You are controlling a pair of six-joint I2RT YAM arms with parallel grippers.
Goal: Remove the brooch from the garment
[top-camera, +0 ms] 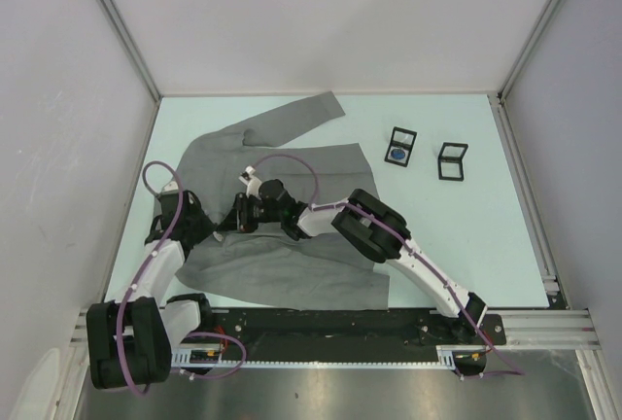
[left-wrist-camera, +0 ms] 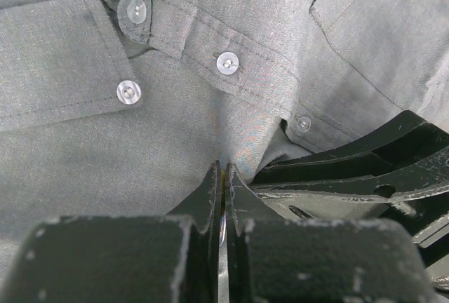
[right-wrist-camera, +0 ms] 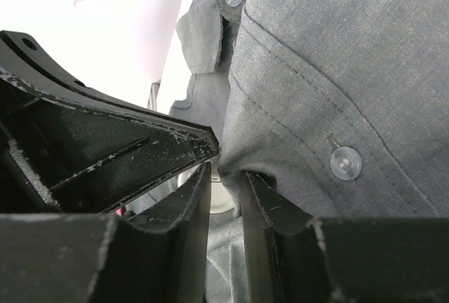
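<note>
The grey garment (top-camera: pixel 292 274) lies spread on the pale green table (top-camera: pixel 466 235), with its pale buttons (left-wrist-camera: pixel 227 62) close in the left wrist view. My left gripper (top-camera: pixel 216 224) is on the garment's left front, its jaws (left-wrist-camera: pixel 223 170) shut on a thin shiny edge (left-wrist-camera: pixel 222 227) that looks like the brooch. My right gripper (top-camera: pixel 241 214) meets it from the right and is part open around a fold of the grey cloth (right-wrist-camera: pixel 226 173). A pale round thing (right-wrist-camera: pixel 219 195) shows behind that fold. The rest of the brooch is hidden.
Two small black open boxes stand at the back right, one with a blue inlay (top-camera: pixel 401 145) and one plain (top-camera: pixel 452 159). White walls close in the table on three sides. A metal rail (top-camera: pixel 544 323) runs along the near edge.
</note>
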